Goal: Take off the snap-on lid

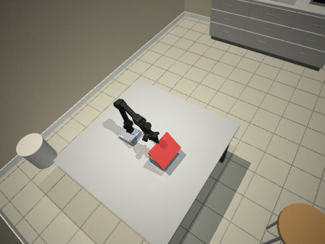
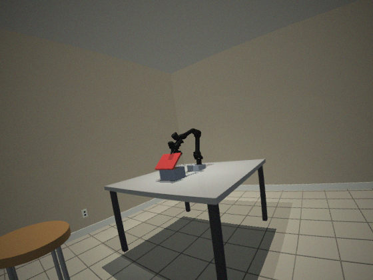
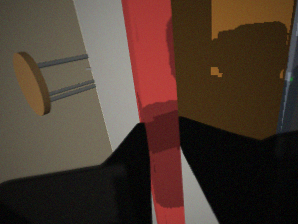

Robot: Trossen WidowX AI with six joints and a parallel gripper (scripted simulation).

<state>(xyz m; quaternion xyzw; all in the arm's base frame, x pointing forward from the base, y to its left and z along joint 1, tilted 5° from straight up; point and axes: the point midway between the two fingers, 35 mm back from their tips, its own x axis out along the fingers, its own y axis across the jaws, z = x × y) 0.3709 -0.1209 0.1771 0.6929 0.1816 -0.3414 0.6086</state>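
Observation:
The red lid (image 1: 166, 151) (image 2: 166, 162) (image 3: 150, 60) is tilted steeply above the storage box. Its edge on the arm's side is raised, and its opposite edge is low, at or just over the box's far rim; contact there is unclear. The blue-grey box (image 1: 156, 163) (image 2: 171, 174) (image 3: 291, 100) stands upright on the table. My gripper (image 1: 158, 142) (image 2: 171, 154) (image 3: 159, 127) is shut on the lid's raised edge, one finger on each side. An orange-brown surface (image 3: 250, 100) shows between lid and box wall in the wrist view.
The white table (image 1: 116, 174) (image 2: 200, 190) carries the arm's base (image 1: 130, 136) (image 2: 196, 167) close beside the box. A round wooden stool (image 1: 302, 223) (image 2: 36, 240) (image 3: 30, 82) stands on the floor off the table. A grey cylinder (image 1: 38, 151) is near the table's left corner in the top view.

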